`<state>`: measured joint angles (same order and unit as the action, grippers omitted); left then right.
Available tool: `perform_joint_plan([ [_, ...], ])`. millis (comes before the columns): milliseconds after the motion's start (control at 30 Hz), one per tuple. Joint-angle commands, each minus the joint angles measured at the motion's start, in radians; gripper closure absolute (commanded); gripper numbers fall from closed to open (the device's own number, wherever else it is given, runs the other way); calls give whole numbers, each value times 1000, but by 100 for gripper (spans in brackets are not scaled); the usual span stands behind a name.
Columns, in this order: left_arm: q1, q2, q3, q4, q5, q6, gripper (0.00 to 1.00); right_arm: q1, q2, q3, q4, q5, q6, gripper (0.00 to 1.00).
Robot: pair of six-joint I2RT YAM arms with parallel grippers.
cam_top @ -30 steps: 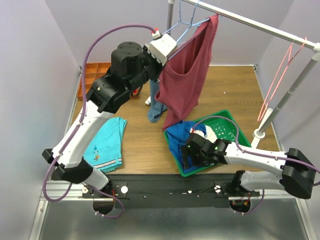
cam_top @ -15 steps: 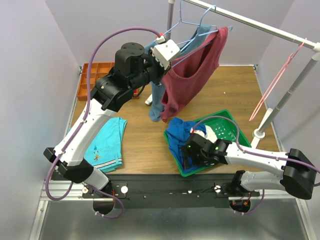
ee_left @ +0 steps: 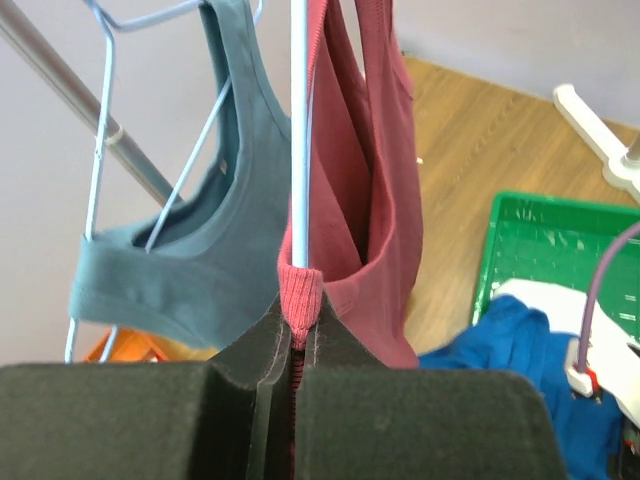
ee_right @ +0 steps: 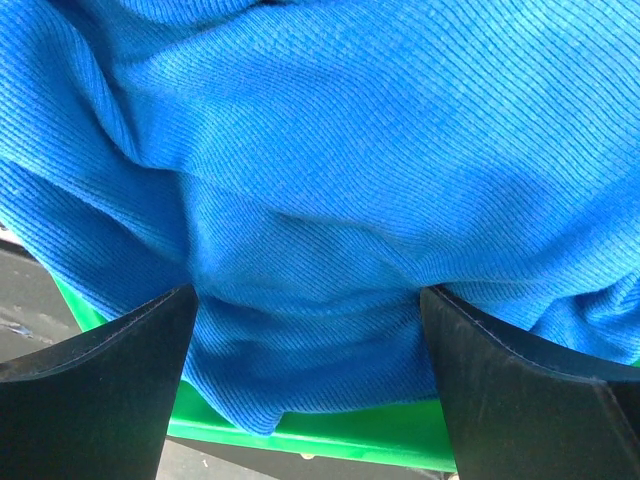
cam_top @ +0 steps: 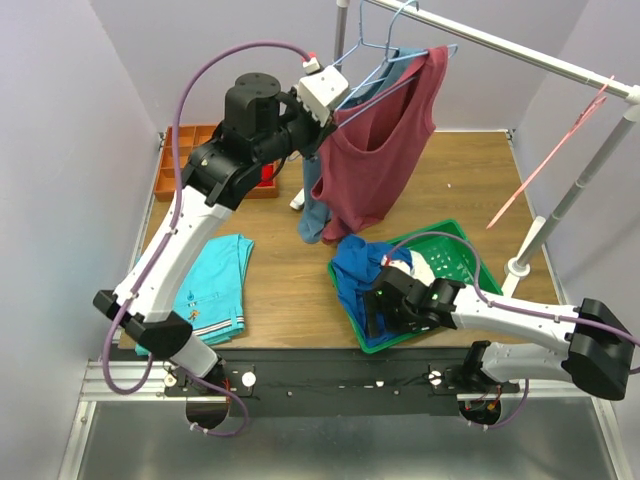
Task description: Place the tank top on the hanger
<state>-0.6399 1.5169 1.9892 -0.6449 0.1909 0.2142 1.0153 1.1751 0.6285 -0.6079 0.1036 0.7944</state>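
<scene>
Maroon tank top point(cam_top: 375, 160) draped on the hanger point(ee_left: 299, 150), strap and wire pinched together.
The left gripper point(ee_left: 292, 345) has its jaws closed on the strap, and the wire rises straight out of them. The top hangs lengthwise down from the rail point(cam_top: 500, 42), below and right of that grip. The right gripper point(ee_right: 310, 340), jaws wide, hovers low over the blue garment point(ee_right: 330, 150) in the basket point(cam_top: 482, 272), right up close to it. No legible writing.

I'm looking into a robotics lab test cell, not a home. Plain lilac walls point(cam_top: 60, 150) box in a small wood-topped desk point(cam_top: 440, 190), and the left arm point(cam_top: 190, 230) and right arm point(cam_top: 510, 315) are bolted to a metal frame point(cam_top: 330, 380) at its near edge. A clothes rail point(cam_top: 520, 50) and a green basket point(cam_top: 460, 262) stand on the desk.
</scene>
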Motion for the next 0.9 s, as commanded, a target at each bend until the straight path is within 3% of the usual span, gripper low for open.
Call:
perform_joint_plan([
  [0,17,80,124,44,70,-32,100,9,-19,16,-59,22,23,0],
  [133,34,161,232,-7,97,-36,100,9,-20,31,-69,30,23,0],
  [867,80,380,372,57,119,-165,100,9,-80,149,-125,70,23,0],
])
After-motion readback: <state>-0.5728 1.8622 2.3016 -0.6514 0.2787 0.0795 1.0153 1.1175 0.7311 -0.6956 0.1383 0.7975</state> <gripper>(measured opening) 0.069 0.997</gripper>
